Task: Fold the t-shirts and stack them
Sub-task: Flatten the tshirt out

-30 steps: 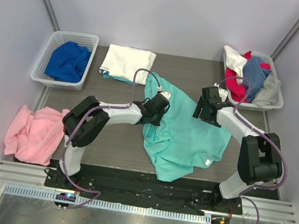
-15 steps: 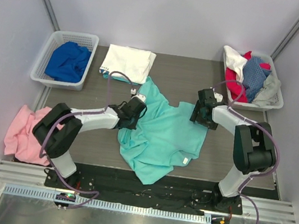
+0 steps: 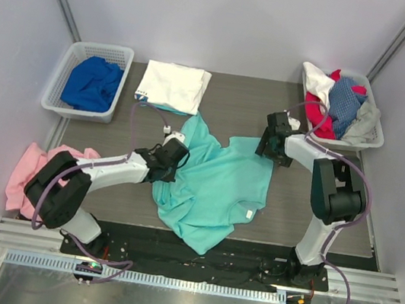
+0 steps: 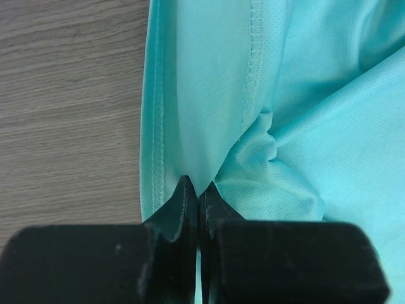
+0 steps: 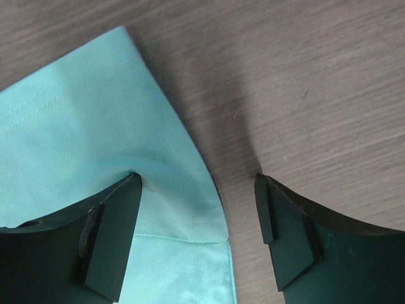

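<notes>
A mint-green t-shirt (image 3: 216,185) lies crumpled in the middle of the table. My left gripper (image 3: 171,156) is shut on a fold near its left hem, shown close in the left wrist view (image 4: 199,193). My right gripper (image 3: 271,144) is open at the shirt's far right corner; in the right wrist view (image 5: 199,209) the corner of the green cloth (image 5: 126,164) lies between the spread fingers, the left finger (image 5: 111,234) resting on it. A folded white t-shirt (image 3: 171,85) lies at the back, over a bit of teal cloth.
A white lattice basket (image 3: 67,96) at the back left holds a blue shirt (image 3: 92,82). Another basket (image 3: 372,137) at the back right holds red, grey and white shirts. A pink cloth (image 3: 33,175) lies off the table's left edge.
My left gripper has dragged the green shirt left and toward me, shut on it. My right gripper has come down and now stands open at the shirt's right corner.
</notes>
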### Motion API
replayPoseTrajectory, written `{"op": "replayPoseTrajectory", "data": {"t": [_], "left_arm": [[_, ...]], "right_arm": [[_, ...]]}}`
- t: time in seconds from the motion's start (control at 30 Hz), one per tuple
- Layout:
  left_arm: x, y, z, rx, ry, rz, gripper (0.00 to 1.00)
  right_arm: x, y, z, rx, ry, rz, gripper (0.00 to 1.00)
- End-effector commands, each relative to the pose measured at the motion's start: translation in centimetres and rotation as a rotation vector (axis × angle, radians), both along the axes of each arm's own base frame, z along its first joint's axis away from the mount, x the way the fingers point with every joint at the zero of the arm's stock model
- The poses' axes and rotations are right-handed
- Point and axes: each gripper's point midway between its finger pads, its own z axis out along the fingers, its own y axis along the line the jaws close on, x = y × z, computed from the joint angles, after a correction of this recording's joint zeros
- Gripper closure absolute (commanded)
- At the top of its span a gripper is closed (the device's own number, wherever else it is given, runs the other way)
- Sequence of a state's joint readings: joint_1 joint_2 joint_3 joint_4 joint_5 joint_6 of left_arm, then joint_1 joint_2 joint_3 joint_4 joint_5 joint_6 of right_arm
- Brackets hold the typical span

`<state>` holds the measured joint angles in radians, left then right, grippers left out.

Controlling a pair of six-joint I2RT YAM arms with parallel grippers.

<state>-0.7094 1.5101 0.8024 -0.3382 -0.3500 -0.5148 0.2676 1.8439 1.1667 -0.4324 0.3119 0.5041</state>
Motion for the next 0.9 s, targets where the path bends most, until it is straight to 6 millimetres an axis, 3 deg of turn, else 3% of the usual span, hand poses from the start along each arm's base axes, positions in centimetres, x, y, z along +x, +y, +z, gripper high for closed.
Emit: {"op": "replayPoseTrajectory", "data": {"t": [0.0,0.43,0.57,0.87], "left_arm": [[-0.9,1.6,1.2,0.013,-0.019,0.057,1.0],[-3.5,2.7,1.3,-0.058,0.002,0.103,1.0],[-3.5,2.7,1.1,-0.058,0.007,0.108,1.0],[-3.7,2.4,0.9,-0.075,0.015,0.116,1.0]], "right_arm": [[3.6,-0.2,2.0,0.01,-0.097,-0.04,0.21],[6.8,2.1,3.3,0.092,-0.152,0.009,0.21],[6.8,3.1,2.6,0.137,-0.138,0.042,0.22],[8.2,6.0,3.7,0.246,-0.197,0.152,0.21]]}}
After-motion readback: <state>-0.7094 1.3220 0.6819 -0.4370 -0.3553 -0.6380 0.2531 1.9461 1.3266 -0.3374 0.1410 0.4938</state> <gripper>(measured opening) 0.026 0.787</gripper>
